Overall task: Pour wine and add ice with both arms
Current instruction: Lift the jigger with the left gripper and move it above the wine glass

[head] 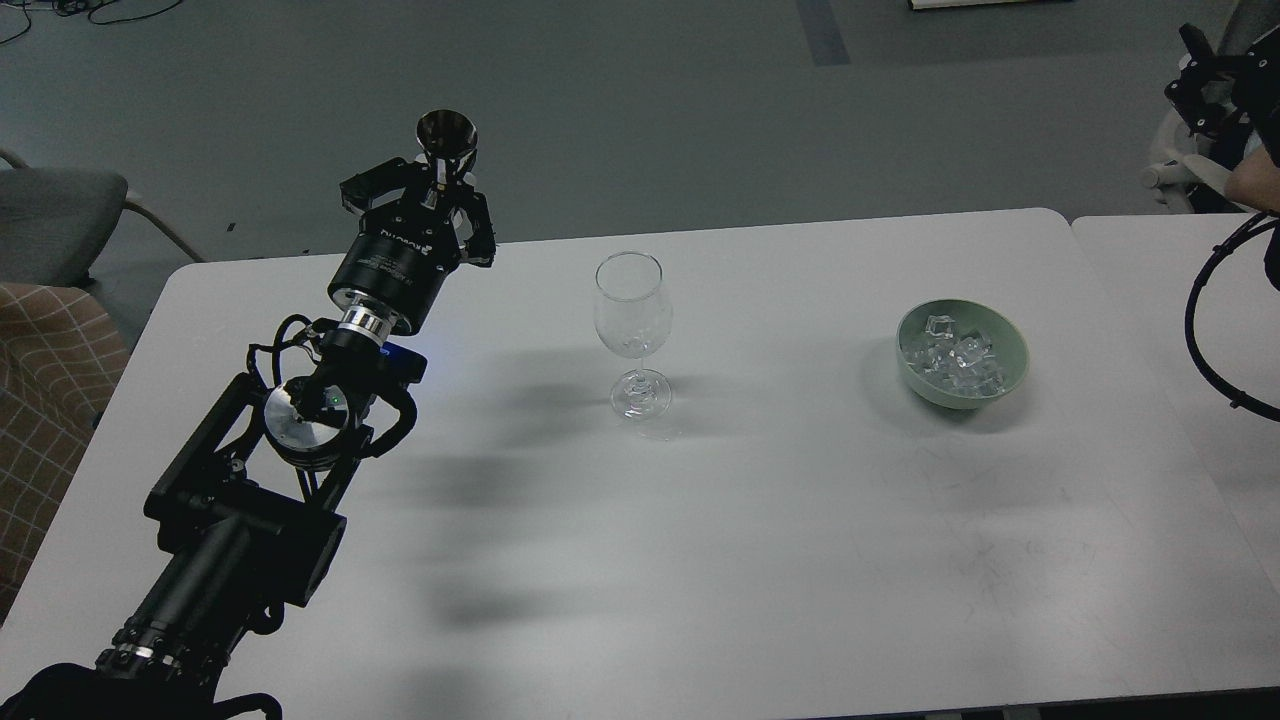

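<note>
My left gripper [436, 186] is shut on a small shiny metal cup [446, 134] and holds it upright above the table's far left edge, well left of the glass. The wine is hidden; I cannot see inside the cup. A clear stemmed wine glass [628, 310] stands upright and empty at the table's middle. A pale green bowl [1016, 343] at the right holds the ice [955, 362], several clear cubes. My right gripper [1203, 80] is small and dark at the top right corner, off the table.
The white table [800, 520] meets a second white table [1140, 280] at the right. A grey chair [60, 215] and a checked cushion [40, 380] stand at the left. A black cable [1200, 340] loops over the right table.
</note>
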Controlling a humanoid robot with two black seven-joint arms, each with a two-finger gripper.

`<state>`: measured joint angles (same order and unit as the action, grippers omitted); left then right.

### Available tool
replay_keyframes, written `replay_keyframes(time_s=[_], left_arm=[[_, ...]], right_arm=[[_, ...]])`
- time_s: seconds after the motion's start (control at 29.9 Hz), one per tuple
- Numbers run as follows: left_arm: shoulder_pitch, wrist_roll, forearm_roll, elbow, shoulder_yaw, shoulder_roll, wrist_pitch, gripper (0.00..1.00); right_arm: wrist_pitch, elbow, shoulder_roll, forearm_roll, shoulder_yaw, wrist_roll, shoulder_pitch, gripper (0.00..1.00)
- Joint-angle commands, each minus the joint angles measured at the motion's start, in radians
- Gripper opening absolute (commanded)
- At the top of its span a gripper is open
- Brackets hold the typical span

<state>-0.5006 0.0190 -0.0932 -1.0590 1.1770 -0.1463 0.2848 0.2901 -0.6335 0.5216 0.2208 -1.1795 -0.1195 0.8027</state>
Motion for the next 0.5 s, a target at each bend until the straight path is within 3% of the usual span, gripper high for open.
replay_keyframes(time_s=[0.0,0.17,0.47], left_arm=[[-0.004,-0.004,0.032,-0.001,-0.005,0.011,-0.009,0.00],[-0.006,-0.004,0.052,-0.001,-0.080,0.071,-0.010,0.00],[-0.012,-0.004,0.099,0.013,-0.083,0.105,-0.010,0.00]], right_arm=[[0.001,0.000,-0.005,0.000,-0.002,0.000,0.000,1.00],[0.001,-0.006,-0.009,0.000,-0.002,0.000,0.000,1.00],[-0.005,-0.005,-0.011,0.000,-0.006,-0.002,0.000,1.00]])
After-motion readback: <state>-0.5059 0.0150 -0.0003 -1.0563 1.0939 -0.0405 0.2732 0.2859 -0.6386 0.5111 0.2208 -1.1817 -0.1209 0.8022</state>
